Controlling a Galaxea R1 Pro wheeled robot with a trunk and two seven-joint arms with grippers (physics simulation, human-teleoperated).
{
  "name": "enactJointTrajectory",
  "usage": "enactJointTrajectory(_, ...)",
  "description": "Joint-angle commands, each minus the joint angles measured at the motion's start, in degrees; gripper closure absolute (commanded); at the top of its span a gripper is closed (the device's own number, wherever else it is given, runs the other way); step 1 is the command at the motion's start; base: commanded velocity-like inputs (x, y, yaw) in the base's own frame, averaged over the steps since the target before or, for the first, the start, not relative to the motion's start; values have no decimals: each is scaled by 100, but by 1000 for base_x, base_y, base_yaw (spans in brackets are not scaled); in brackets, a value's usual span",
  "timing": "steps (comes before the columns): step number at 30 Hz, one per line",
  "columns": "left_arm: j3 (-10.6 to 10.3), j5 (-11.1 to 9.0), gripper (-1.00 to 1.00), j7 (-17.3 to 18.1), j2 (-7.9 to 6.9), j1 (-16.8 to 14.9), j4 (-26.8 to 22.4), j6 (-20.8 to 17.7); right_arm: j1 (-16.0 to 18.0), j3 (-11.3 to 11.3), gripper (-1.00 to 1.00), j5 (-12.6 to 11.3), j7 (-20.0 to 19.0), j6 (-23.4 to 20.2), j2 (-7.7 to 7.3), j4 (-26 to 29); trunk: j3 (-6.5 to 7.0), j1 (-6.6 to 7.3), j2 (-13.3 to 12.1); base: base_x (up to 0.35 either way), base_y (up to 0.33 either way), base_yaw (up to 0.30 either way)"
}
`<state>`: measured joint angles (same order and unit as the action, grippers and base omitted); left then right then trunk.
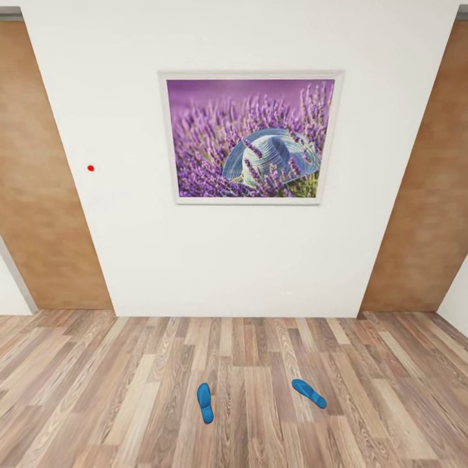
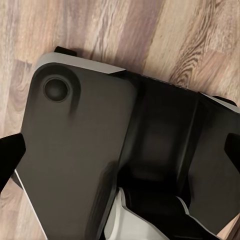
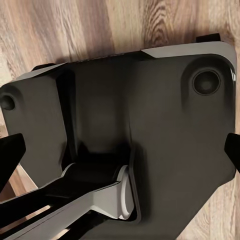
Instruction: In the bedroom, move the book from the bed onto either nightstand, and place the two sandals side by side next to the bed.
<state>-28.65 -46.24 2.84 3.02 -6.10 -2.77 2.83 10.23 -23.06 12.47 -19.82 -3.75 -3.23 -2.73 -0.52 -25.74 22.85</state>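
Two blue sandals low in the head view on the wood-plank floor, well apart and angled differently, so not yet paired; behind them a white wall with a lavender picture. In the wrist views, both arms tucked over the robot's dark base, probably for driving. Left fingertips and right fingertips at opposite frame edges, spread, holding nothing.

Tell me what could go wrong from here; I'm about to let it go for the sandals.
The two sandals lie apart and angled differently on the wood floor, so each probably needs its own pick and turning to sit side by side. They are flat, so a floor-level grasp may slip. Neither the bed nor the book shows ahead.
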Motion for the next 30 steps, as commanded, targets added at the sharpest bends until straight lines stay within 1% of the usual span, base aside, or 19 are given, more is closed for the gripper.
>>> enactJointTrajectory(1, -47, -60, -100, 24, -1, -5, 13, 25, 5, -49, -100, 45, -13, -12, -2, -8, -5, -4, 7, 158, 0, 0)
enactJointTrajectory(30, -53, -60, -100, 24, -20, -5, 13, 25, 5, -45, -100, 53, -13, -8, 21, -8, -5, -4, 7, 160, 0, 0)
